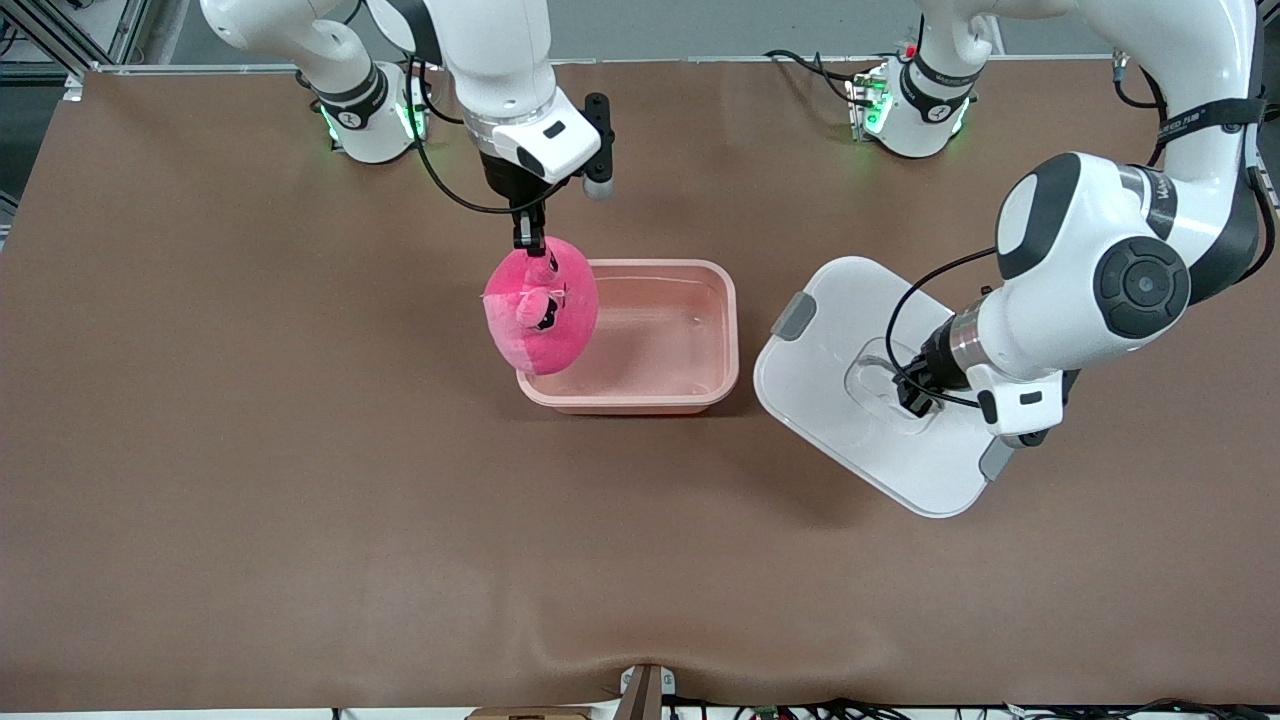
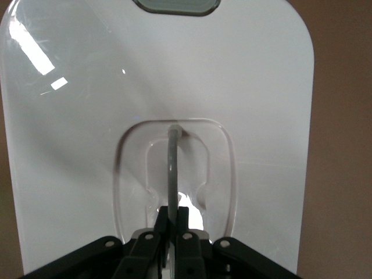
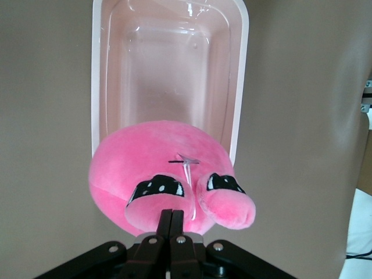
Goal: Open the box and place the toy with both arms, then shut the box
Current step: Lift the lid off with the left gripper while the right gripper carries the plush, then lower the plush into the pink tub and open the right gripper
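While the round hot-pink plush toy (image 1: pixel 541 310) hangs from the right gripper (image 1: pixel 529 240), whose fingers are pinched shut on its top, the front view shows it over the end of the translucent pink plastic tub (image 1: pixel 640 335) toward the right arm's end of the brown table (image 1: pixel 250 450); it overhangs the rim, so it should be carried farther over the tub's middle before lowering. The white rounded lid (image 1: pixel 850 400) is off, beside the tub toward the left arm's end; it is held up off the table.

Left wrist view: the left gripper (image 2: pixel 172 226) is closed on the clear recessed handle (image 2: pixel 172 168) of the lid; it should hold steady, clear of the tub.

Right wrist view: the toy covers one end of the empty tub (image 3: pixel 171 70); release is best made only once the plush sits inside all four walls.
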You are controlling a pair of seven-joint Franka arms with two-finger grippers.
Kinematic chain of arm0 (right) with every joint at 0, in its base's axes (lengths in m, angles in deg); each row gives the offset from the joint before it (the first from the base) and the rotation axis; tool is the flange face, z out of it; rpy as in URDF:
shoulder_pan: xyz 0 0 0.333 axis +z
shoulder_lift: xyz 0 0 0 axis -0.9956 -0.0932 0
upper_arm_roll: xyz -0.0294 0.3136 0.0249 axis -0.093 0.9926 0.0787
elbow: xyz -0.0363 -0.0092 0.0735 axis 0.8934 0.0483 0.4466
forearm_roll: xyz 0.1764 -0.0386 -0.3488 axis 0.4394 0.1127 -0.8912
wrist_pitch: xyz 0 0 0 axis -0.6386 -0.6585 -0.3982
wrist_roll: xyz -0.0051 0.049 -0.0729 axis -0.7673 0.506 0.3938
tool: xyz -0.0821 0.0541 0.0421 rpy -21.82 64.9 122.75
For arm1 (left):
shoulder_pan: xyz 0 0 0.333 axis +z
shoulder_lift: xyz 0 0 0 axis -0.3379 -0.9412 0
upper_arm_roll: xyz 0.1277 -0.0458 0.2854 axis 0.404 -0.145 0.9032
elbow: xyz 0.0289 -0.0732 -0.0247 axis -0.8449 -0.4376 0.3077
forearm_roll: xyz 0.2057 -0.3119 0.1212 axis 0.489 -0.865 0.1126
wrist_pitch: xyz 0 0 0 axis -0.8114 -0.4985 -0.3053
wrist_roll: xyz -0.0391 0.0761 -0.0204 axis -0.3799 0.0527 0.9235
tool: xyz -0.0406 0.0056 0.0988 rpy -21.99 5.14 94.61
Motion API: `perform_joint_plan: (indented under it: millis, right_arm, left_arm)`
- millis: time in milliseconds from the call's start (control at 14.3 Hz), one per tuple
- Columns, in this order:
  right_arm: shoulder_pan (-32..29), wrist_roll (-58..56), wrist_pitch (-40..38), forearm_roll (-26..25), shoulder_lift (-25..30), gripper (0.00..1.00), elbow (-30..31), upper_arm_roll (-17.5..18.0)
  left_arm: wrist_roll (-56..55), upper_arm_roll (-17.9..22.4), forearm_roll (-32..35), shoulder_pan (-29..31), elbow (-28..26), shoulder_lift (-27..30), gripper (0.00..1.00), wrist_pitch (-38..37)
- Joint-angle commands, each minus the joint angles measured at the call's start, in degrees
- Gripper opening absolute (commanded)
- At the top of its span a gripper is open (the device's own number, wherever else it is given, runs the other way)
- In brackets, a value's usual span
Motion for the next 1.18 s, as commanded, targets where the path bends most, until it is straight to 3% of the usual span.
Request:
perform_joint_plan:
  millis: [0, 1115]
  right_arm:
    - [1.4, -0.4, 0.1, -2.2, -0.1, 0.0, -0.7, -0.7]
    - [0.8, -1.0, 1.0, -2.8, -1.1, 0.0, -1.1, -0.8]
  left_arm:
    - [-0.3, -0.2, -1.1, 0.1, 0.6, 0.0, 0.0, -1.0]
    - [-2.1, -0.3, -1.1, -0.8, 1.2, -1.3, 0.0, -1.0]
